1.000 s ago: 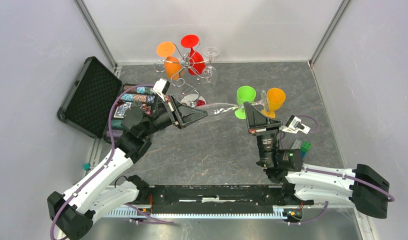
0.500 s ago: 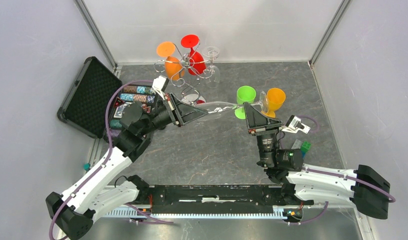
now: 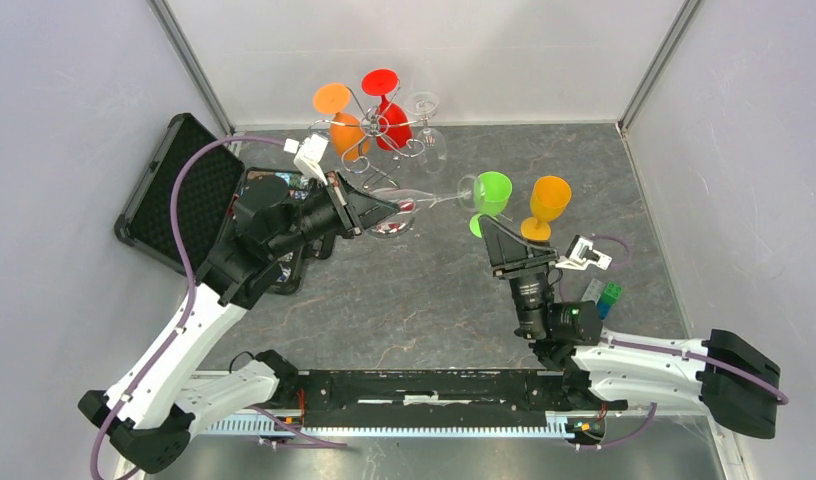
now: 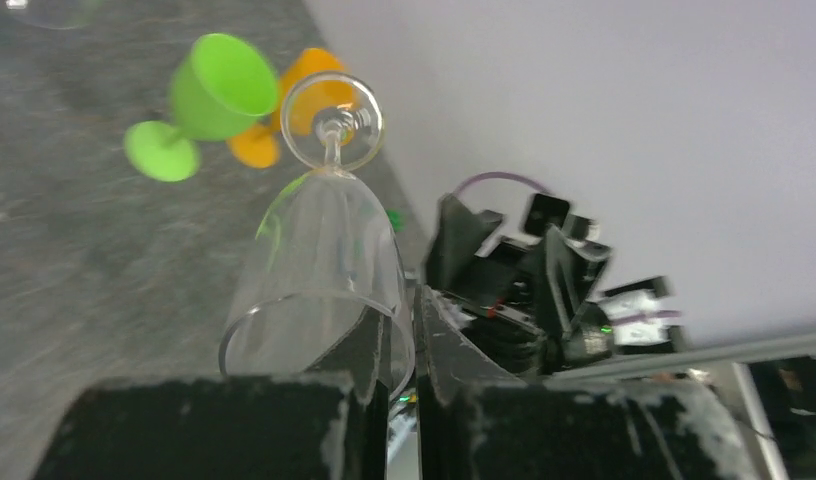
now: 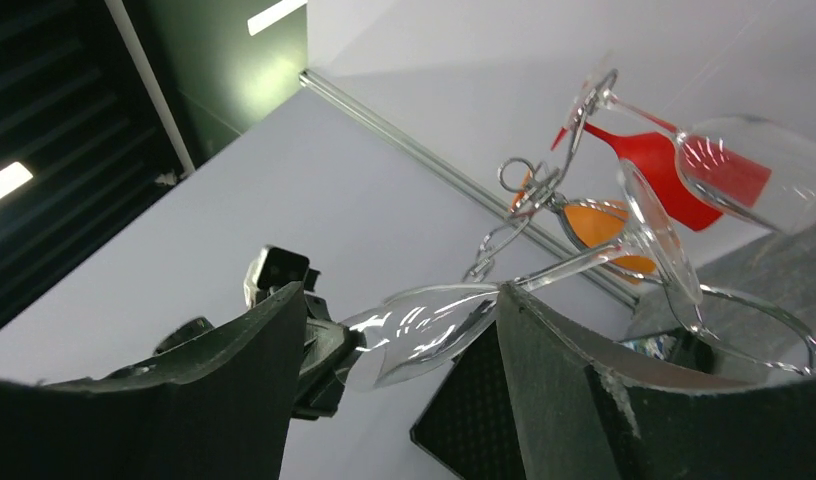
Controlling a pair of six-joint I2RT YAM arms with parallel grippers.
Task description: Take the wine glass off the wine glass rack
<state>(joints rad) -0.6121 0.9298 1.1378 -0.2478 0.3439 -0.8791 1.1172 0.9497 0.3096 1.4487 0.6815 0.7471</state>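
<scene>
Clear glass, likely light, slick and brittle: the left gripper clamps the wine glass by its rim, the right gripper stands open-jawed — the stem seems the safer hold.

**Top view:** fixed above and behind the arm bases and aimed steeply down. The whole table is taken in from afar.

**Left wrist view:** mounted behind the left gripper and directed along its fingers, low across the table toward the right arm. Close range.

**Right wrist view:** mounted behind the right gripper and tilted upward toward the rack.

**Shared by all three views:** the clear wine glass.
</scene>
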